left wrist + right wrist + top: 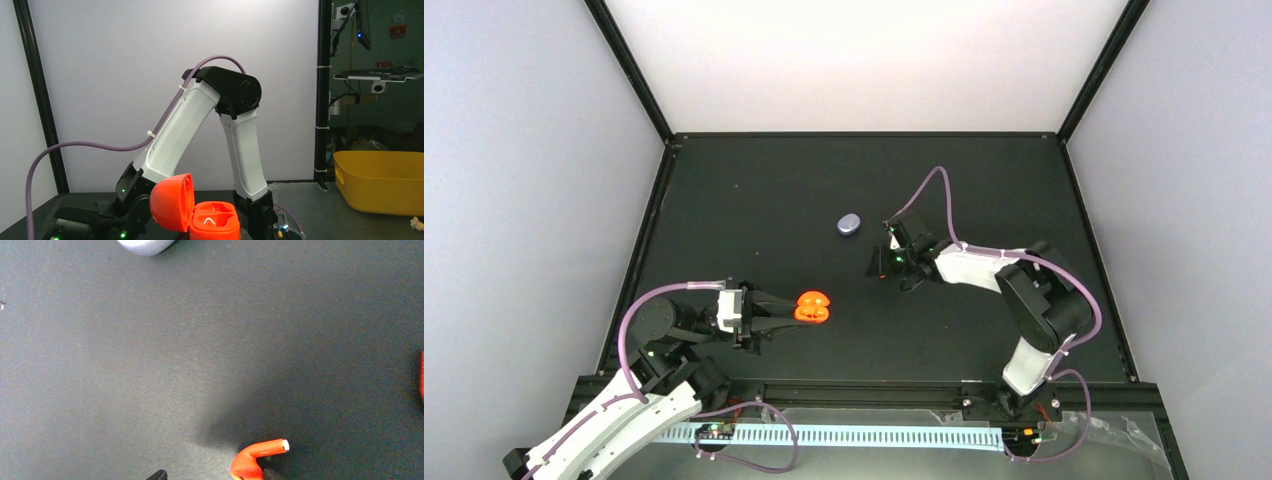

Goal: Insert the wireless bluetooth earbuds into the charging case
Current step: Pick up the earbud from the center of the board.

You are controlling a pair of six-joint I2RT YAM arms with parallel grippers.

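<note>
An orange charging case [812,307] stands open at the front left, its lid [172,200] swung up beside the base [215,220] with two hollow wells. My left gripper [792,316] is shut on this case; its fingers stay below the left wrist view. My right gripper [881,266] is low over the mat at the middle, open. In the right wrist view a red-orange earbud [255,457] lies against the right fingertip [270,473], well apart from the left fingertip [159,474]. No purple earbuds show.
A closed pale lavender case [849,223] lies on the black mat behind my right gripper, its edge at the top of the right wrist view [145,244]. An orange sliver [421,377] shows at that view's right edge. A yellow bin [382,180] sits beyond the table.
</note>
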